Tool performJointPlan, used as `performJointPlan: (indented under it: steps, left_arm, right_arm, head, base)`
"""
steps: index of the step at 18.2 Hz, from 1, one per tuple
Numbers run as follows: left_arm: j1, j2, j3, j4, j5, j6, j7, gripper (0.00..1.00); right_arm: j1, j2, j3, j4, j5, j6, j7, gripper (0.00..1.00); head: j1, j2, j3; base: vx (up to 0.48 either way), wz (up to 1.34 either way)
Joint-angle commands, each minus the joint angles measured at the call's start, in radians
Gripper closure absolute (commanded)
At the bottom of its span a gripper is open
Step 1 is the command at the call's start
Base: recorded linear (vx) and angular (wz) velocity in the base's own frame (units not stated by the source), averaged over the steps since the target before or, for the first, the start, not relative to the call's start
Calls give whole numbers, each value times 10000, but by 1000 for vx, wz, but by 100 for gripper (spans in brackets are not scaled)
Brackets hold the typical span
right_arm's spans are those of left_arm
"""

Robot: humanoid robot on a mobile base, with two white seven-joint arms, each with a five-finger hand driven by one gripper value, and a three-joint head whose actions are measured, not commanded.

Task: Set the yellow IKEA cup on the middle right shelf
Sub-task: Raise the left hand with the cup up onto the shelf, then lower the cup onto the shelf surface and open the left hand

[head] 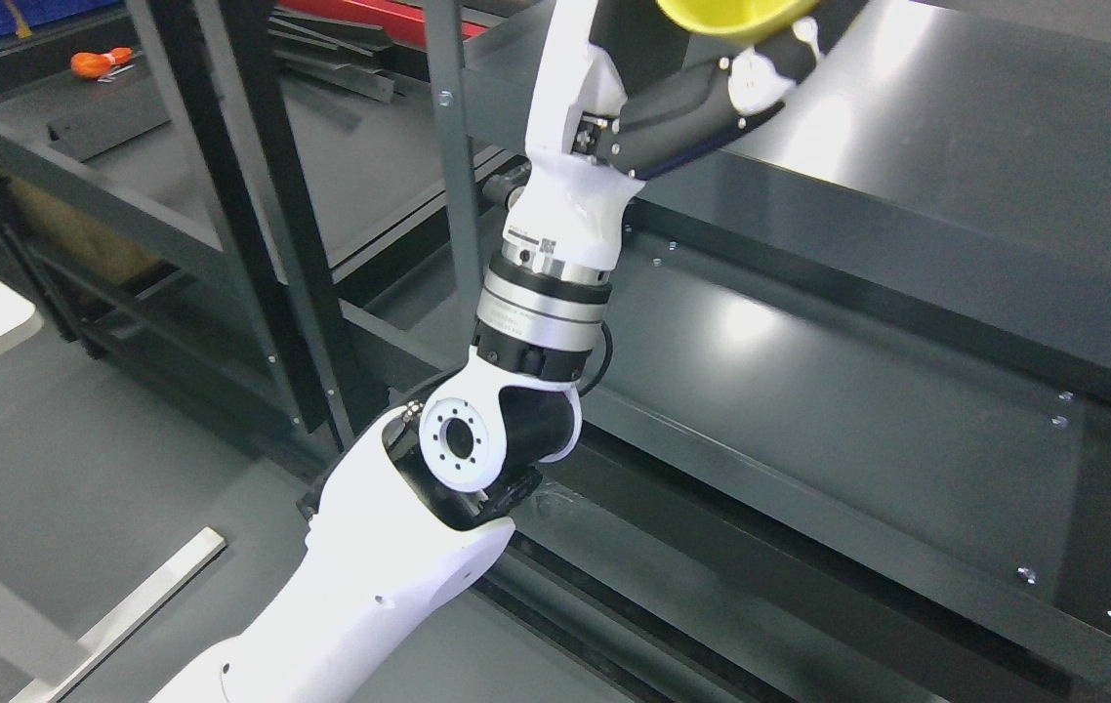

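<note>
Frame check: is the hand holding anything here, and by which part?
The left hand holds the yellow cup at the picture's top edge, fingers against its lower side. Most of the cup is cropped, so the exact hold cannot be told.

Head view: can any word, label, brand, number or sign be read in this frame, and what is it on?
Nothing here reads clearly.
Small sticker with a square code on the left arm's wrist, above the metal ring: print too small to read.
Yellow cup in the left hand: no brand mark shows; it is cut by the top edge.
Dark shelves: no labels.
</note>
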Motion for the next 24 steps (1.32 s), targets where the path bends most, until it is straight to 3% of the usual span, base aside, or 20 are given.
performJointPlan:
  steps: [1, 16, 24]
  left_arm:
    - [-784, 175, 181, 307, 623, 1413, 952, 100]
    - [-1734, 175, 763, 1152, 1220, 5050, 3834, 100]
    - [-2731, 175, 809, 2224, 1635, 5297, 4787, 100]
  right_arm:
    - [108, -175, 169, 0, -245, 55, -2152, 1]
    - [108, -175, 169, 0, -245, 55, -2152, 1]
    - [108, -175, 169, 0, -245, 55, -2152, 1]
  head:
    - [0, 0, 0]
    - [0, -3, 0]
    - [0, -4, 0]
  base:
    - [42, -505]
    - [52, -393]
    - [-12, -53]
